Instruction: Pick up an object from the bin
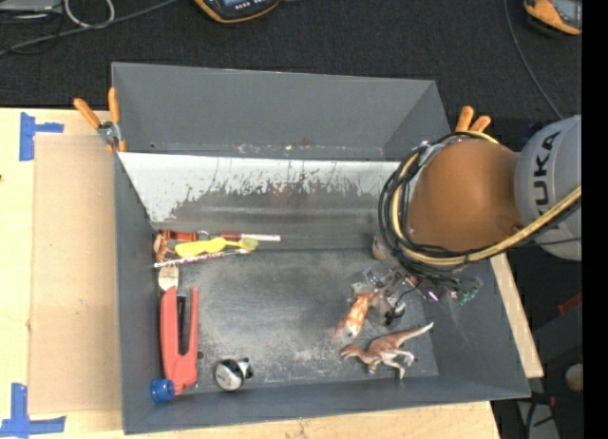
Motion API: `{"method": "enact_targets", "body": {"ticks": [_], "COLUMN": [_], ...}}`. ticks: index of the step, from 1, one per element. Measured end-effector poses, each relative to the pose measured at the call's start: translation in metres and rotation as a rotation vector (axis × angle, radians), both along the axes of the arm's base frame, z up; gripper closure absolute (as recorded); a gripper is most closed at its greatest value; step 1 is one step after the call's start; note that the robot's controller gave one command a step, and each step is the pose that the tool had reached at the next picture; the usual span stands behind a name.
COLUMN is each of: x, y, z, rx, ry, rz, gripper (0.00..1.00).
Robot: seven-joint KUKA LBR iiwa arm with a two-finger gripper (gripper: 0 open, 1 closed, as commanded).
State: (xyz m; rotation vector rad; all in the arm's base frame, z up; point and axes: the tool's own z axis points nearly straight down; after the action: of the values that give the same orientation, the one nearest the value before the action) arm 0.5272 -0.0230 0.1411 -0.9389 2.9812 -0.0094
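My gripper (389,296) hangs low in the bin's right part, under the arm's brown dome. Just left of it, and touching or nearly touching it, an orange and white toy animal (356,315) stands tilted on the floor. A brown toy dinosaur (385,352) lies below the gripper near the front wall, its tail pointing up to the right. Whether anything sits in the gripper is hidden.
Red-handled pliers (179,337) lie along the left wall with a blue cap (161,390) at their lower end. A yellow tool (214,245) rests at the back left, and a small silver round thing (231,373) lies near the front.
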Motion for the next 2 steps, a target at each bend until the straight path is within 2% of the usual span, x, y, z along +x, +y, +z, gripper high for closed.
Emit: {"method": "enact_targets", "body": {"ticks": [1,2], "x": [0.027,0.074], "y": [0.000,0.019], "z": [-0.040,-0.070], "rx": [-0.002,-0.002], "ry": [0.001,0.003], "rz": [0.244,0.426], "gripper": [1.00,1.00]}}
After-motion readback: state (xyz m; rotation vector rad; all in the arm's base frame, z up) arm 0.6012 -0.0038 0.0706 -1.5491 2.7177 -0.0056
